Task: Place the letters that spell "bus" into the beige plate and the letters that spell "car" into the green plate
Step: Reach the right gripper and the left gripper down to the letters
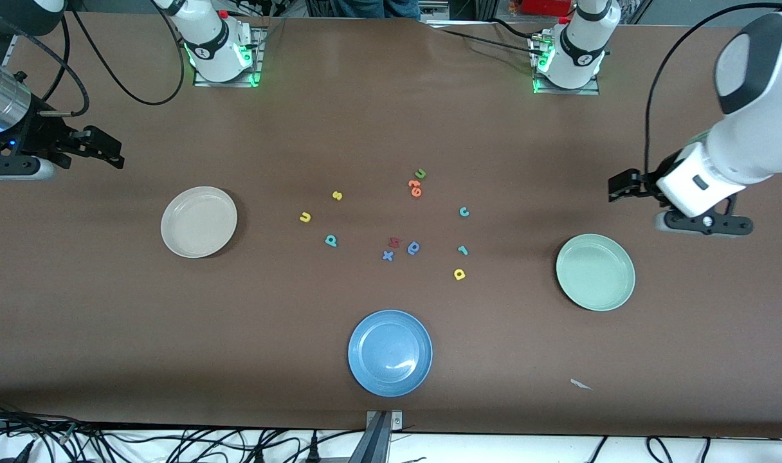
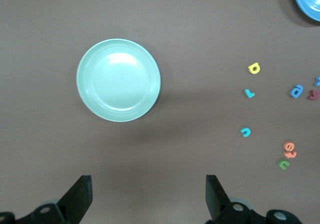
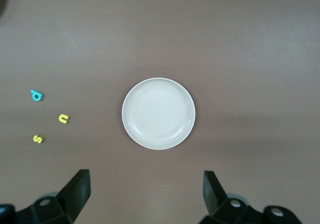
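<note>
The beige plate lies empty toward the right arm's end of the table. The green plate lies empty toward the left arm's end. Between them on the table are a yellow "s", yellow "u" and teal "b". Closer to the green plate are a teal "c", teal "r" and yellow "a". My right gripper hangs open above the table beside the beige plate. My left gripper hangs open beside the green plate. Both hold nothing.
A blue plate sits empty nearer the front camera, mid-table. Other letters lie in the middle: a green "u", orange ones, a red one, a blue "x" and a darker blue round letter. A paper scrap lies near the front edge.
</note>
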Motion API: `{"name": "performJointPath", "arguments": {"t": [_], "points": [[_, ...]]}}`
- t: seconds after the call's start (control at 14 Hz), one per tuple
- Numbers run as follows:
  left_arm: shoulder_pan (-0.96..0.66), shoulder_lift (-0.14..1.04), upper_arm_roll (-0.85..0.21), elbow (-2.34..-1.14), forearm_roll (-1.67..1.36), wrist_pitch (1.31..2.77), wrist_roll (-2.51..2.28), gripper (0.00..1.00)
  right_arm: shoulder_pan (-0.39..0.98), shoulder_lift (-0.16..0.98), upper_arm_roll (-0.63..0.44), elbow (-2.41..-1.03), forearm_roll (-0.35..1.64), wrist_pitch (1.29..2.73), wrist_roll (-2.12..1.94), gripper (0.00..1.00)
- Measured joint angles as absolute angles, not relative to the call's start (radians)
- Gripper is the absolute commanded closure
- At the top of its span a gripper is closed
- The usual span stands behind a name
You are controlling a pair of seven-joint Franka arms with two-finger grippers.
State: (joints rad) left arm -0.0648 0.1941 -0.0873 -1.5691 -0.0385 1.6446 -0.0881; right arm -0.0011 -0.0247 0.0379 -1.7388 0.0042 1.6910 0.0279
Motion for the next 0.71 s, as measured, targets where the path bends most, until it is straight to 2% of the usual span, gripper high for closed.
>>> {"name": "performJointPath", "arguments": {"t": [0.43,0.71], "points": [[-0.068,0.208,-0.212,-1.705,-0.039,1.796,-0.240,0.00,0.020,-0.006,0.048,-1.739,0.004,1.686,0.027,0.00],[-0.068,0.209,-0.298,-1.848,-0.038,1.972,-0.376,0.00,0.117,0.103,0.055,-1.741,0.004,1.686,0.031,0.00]]}}
